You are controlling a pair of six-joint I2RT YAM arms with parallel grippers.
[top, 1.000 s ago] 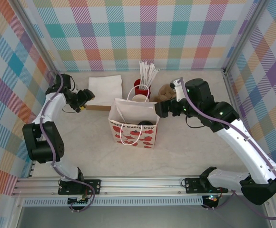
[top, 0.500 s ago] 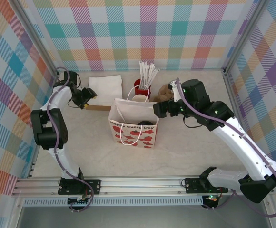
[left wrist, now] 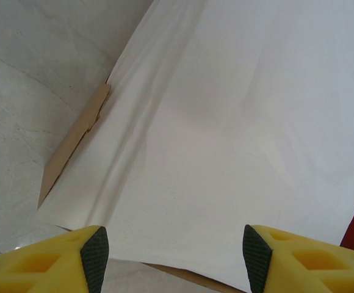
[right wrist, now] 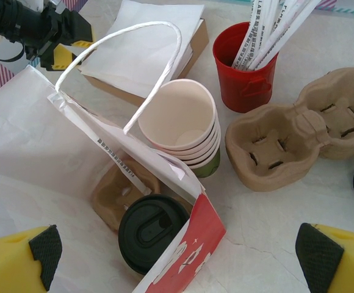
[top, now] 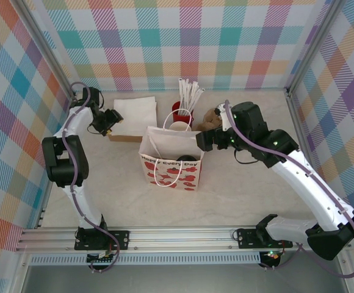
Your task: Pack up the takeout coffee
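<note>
right jaws stand spread wide with nothing between them, hovering over the right rim of the paper bag (top: 171, 165), probably so the arm can reach down into the mouth or over it without catching the paper. left jaws are partly spread and pinch nothing. they hang low over the near edge of the napkin stack (left wrist: 226, 122), which lies on a brown cardboard piece (left wrist: 73, 146), so that arm looks placed to take a napkin rather than a cup.

the takeout coffee cups (right wrist: 180, 125) stand nested in one upright stack on the bench (top: 244, 183), just behind the bag and under its looped handle (right wrist: 134, 67), mouths up, with the olive outside showing low on the stack. stacked like this they keep compact, but one must be peeled off before it can go in. the red cup of wrapped sticks (right wrist: 244, 67) stands just beside them, and a pulp carrier (right wrist: 293, 134) lies near on the right.

inside the bag a black-lidded cup (right wrist: 152, 232) rests against a second carrier (right wrist: 119, 192); whether it sits in a well i cannot tell. packing seems partly done.
</note>
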